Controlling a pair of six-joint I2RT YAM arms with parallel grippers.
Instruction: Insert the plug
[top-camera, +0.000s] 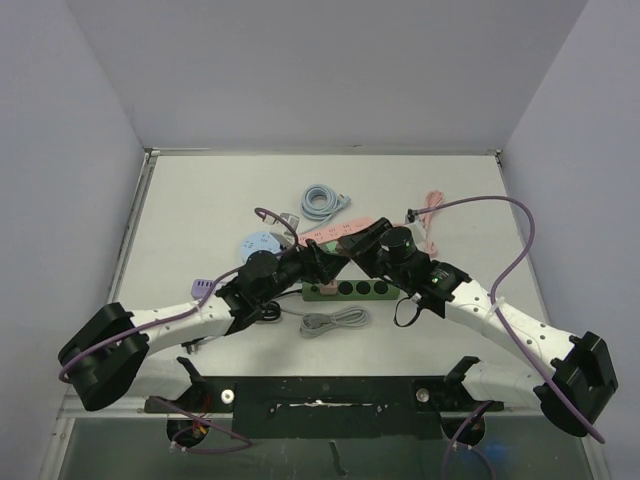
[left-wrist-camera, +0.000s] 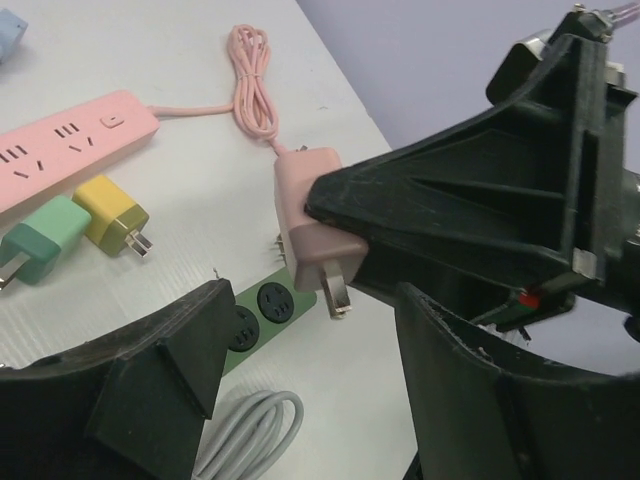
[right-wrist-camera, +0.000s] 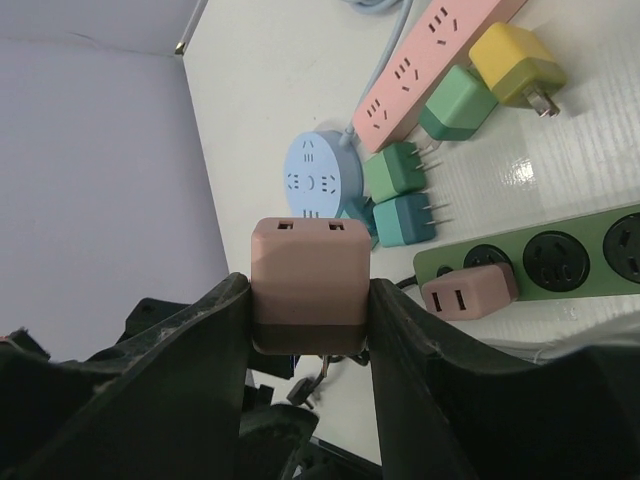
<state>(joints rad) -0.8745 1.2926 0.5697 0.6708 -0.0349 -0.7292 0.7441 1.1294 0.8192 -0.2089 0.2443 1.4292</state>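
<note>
Above the table (top-camera: 200, 200), close over the green power strip (left-wrist-camera: 262, 310), we find the pink plug (left-wrist-camera: 312, 215) clear of every surface. The right gripper (right-wrist-camera: 308, 325) carries it, with the two fingers pressed against opposite flat sides of the body. The left gripper (left-wrist-camera: 315, 350) holds nothing. Its fingers are spread wide, one on each side of the plug in the left wrist view and apart from it.

The relation that governs the coming move is between the prongs (left-wrist-camera: 337, 290) and the sockets. The prongs project from the lower end of the plug and point down and slightly away from the strip. The long axis of the plug is tilted, not square to the strip's face. In the left wrist view the nearest round sockets lie below and to the left of the prong tips.

We judge that the right arm must level the plug and shift it over a free socket before pressing down. One end socket already holds a second pink adapter (right-wrist-camera: 468, 295). We cannot tell the remaining height from these views.
</note>
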